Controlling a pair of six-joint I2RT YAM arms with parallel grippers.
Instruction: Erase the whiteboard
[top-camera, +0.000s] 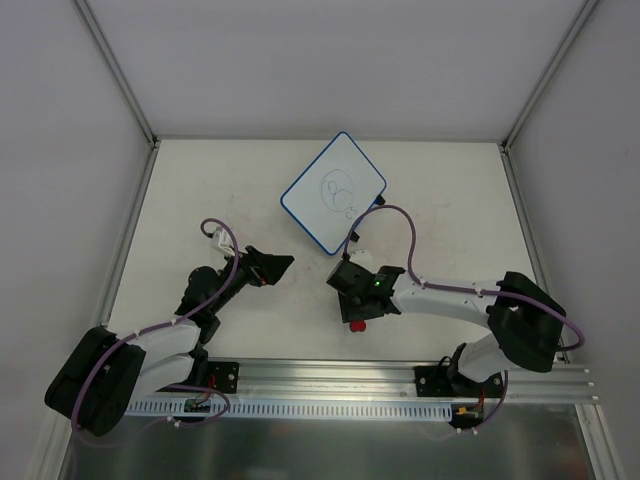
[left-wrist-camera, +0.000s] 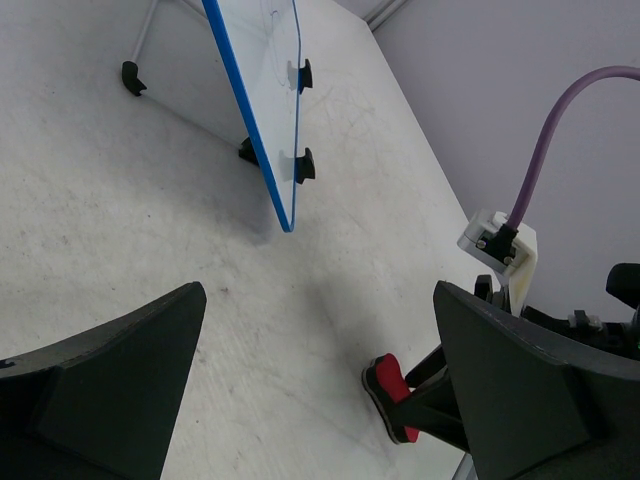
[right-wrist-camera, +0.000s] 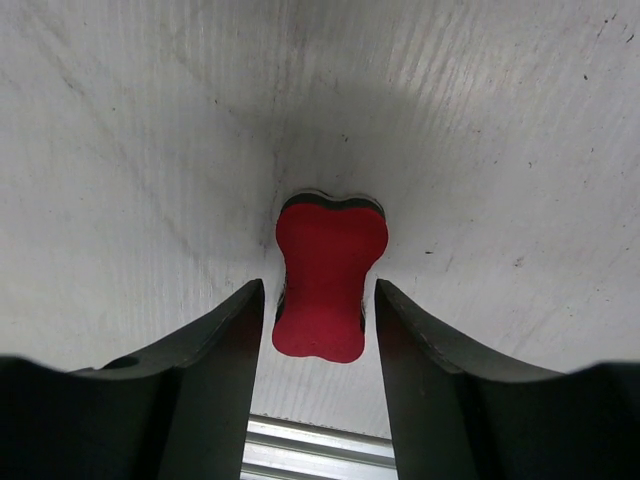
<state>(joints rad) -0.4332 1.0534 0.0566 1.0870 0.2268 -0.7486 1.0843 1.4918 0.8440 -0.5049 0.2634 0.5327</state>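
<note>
Propped up at a tilt at the far middle of the table (top-camera: 200, 200), turned cornerwise, the whiteboard (top-camera: 333, 192) shows looped scribbles (top-camera: 338, 188) not yet wiped; two black tabs (left-wrist-camera: 304, 120) on its near-right edge. Nearer, apart from the board, the red bone-shaped eraser (right-wrist-camera: 328, 285) sits close to the rail (top-camera: 330, 375). Right gripper (right-wrist-camera: 318, 325) straddles its narrow waist, jaws close on either side, likely because the waist offers the surest pinch; clamped or just short of it, cannot tell. Left gripper (left-wrist-camera: 318, 300) off to the left, spread wide, nothing in it, facing the board's near corner, probably placed to steady the board during wiping
</note>
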